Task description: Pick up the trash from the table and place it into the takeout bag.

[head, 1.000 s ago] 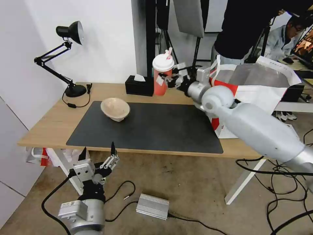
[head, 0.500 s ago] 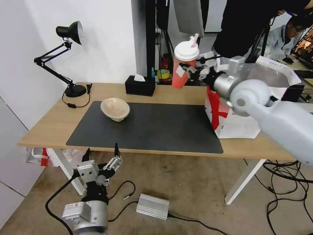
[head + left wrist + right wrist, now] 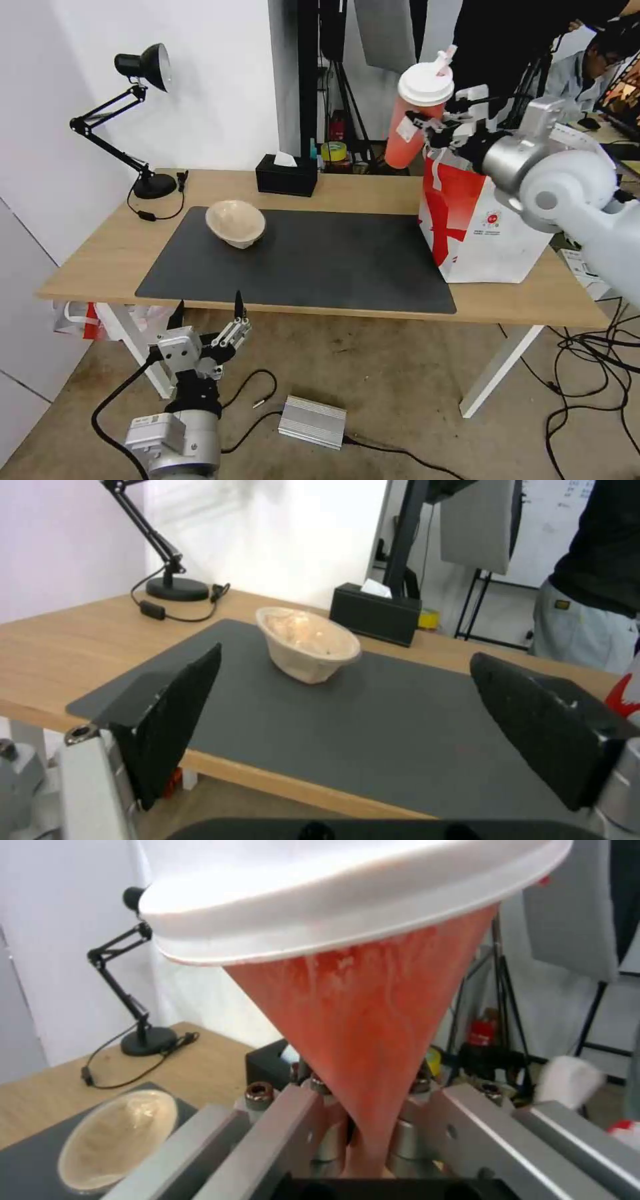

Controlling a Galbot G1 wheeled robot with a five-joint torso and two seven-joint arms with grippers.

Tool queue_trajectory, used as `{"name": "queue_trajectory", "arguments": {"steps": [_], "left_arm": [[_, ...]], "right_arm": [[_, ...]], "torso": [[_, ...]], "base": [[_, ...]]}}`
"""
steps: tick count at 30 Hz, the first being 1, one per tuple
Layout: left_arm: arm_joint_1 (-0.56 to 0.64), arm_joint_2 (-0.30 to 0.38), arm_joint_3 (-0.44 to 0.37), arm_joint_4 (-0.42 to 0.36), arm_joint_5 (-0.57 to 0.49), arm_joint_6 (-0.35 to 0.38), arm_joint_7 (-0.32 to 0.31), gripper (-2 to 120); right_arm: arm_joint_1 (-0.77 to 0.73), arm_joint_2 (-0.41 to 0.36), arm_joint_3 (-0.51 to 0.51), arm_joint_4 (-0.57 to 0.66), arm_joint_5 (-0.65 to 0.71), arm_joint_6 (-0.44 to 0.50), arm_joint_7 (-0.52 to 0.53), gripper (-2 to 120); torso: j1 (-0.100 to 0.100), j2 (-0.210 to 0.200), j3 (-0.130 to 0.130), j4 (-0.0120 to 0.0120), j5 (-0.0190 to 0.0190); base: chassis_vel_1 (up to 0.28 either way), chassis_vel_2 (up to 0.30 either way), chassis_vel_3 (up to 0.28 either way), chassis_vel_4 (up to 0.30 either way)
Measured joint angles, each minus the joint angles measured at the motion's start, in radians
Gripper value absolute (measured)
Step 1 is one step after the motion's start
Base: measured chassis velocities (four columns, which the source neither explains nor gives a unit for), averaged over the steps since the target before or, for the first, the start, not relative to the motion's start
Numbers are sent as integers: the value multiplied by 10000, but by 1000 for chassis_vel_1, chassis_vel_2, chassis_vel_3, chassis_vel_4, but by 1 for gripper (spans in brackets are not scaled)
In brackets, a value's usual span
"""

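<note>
My right gripper is shut on the red drink cup with its white lid, holding it tilted in the air by the top left edge of the takeout bag. From the right wrist, the cup rises between the fingers. The white bag with a red panel stands on the right end of the table. A beige paper-pulp bowl leans on the dark mat; the left wrist view has this bowl ahead. My left gripper hangs open in front of the table's front edge.
A black tissue box and a black desk lamp stand at the back of the table. A silver box and cables lie on the floor. A red-white plastic bag sits under the table's left end. People stand behind the bag.
My right arm has carried the cup up and to the right, from over the table's back edge to beside the bag's top. The left arm has stayed in place.
</note>
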Motion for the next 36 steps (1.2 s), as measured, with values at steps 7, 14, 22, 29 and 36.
{"name": "queue_trajectory", "arguments": {"steps": [7, 14, 22, 29, 36], "left_arm": [[-13, 36, 115, 39, 4, 0, 1, 100], [-43, 86, 177, 56, 7, 2, 2, 100], [-80, 100, 323, 114, 30, 15, 8, 100], [-107, 198, 358, 119, 33, 18, 9, 100], [-137, 265, 444, 157, 21, 22, 10, 100]], "right_arm": [[-285, -405, 421, -48, 121, 9, -52, 3], [-422, -744, 641, -135, 253, 73, -145, 3], [-708, -1219, 1114, -365, 377, 130, -339, 3], [-913, -1417, 1409, -684, 395, 147, -475, 3], [-1251, -1552, 1830, -1130, 396, 188, -641, 3]], "torso": [[0, 0, 0, 0, 0], [0, 0, 1, 0, 0], [0, 0, 1, 0, 0], [1, 0, 1, 1, 0], [1, 0, 1, 0, 0]], "base": [[0, 0, 0, 0], [0, 0, 0, 0], [0, 0, 0, 0], [0, 0, 0, 0], [0, 0, 0, 0]]}}
